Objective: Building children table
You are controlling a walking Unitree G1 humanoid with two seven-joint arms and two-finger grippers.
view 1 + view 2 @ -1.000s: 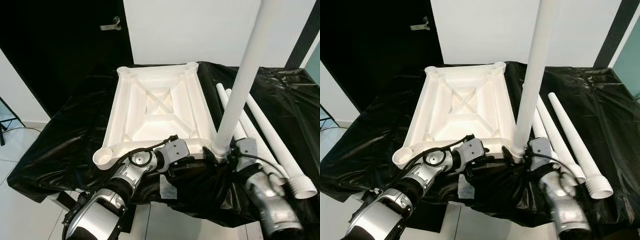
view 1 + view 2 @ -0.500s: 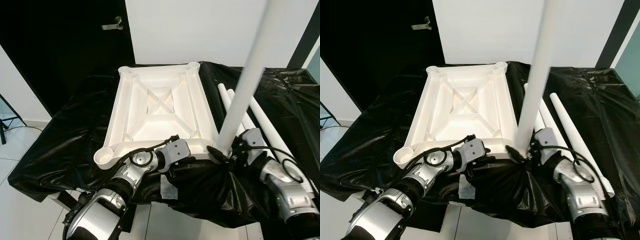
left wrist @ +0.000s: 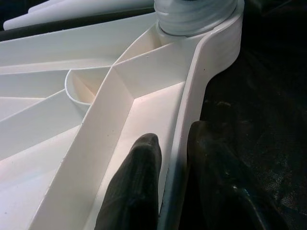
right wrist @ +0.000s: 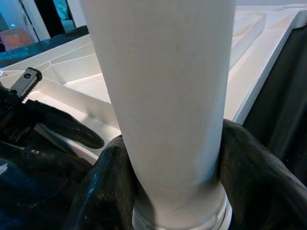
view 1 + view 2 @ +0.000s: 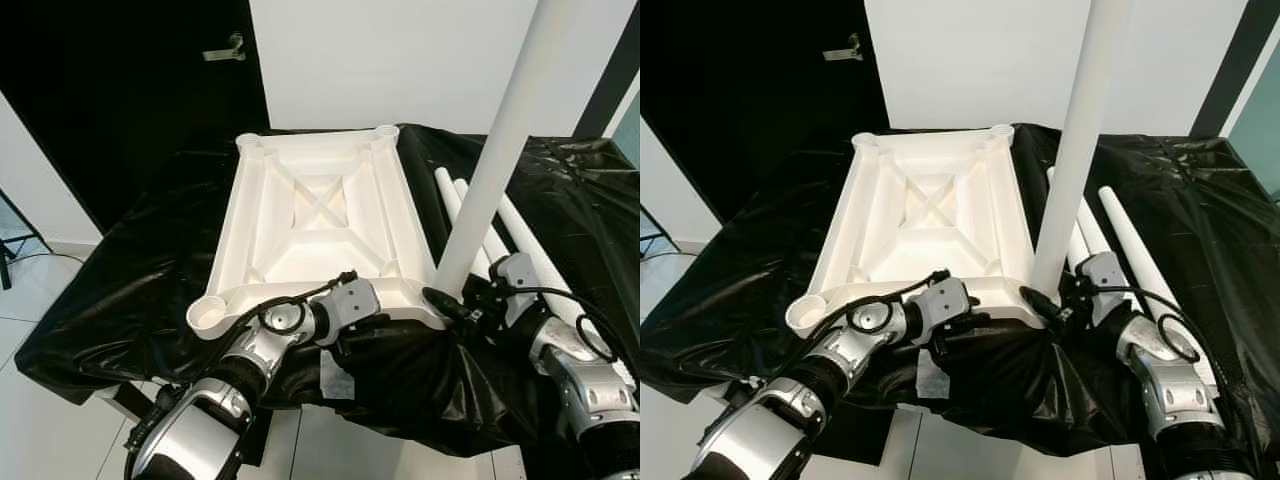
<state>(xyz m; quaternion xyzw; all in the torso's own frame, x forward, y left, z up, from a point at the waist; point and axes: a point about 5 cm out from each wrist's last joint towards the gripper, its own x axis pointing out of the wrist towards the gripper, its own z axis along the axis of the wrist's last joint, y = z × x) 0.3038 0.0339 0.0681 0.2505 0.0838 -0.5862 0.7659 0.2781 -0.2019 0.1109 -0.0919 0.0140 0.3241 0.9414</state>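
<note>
- Left eye view gives me the whole layout: a surface draped in black plastic sheet (image 5: 130,270) carries the white children's tabletop (image 5: 320,215), lying upside down with its ribbed underside up and a round socket at each corner.
- Largest after that is the upright leg (image 5: 500,150), standing at the tabletop's 5 o'clock corner, its long axis near vertical with a slight lean toward 1 o'clock, its foot seated in that corner socket.
- At 3 o'clock of the tabletop, spare legs (image 5: 520,245) lie flat on the plastic, long axes running roughly 11 to 5 o'clock.
- My right gripper (image 5: 1060,305) is the arm nearer the leg: its forearm comes in from 5 o'clock and its fingers (image 4: 108,184) wrap the base of the leg just above the socket collar, held firmly on either side as the right wrist view shows.
- My left gripper (image 3: 165,184) reaches in from 7 o'clock to the near edge; its fingers (image 3: 136,187) pinch the tabletop's rim, one inside the wall, one outside, bracing it.
- The relation I judge the next move turns on: the leg's axis against the socket's axis. The socket sits at 3 o'clock of my left fingers along the same rim, so the brace is close to the joint.
- I judge the leg is being seated or twisted home; with three sockets still open, the build is at an early stage.
- Risk as I see it: the lean could bind the joint, and the slick plastic may let the tabletop slide.
</note>
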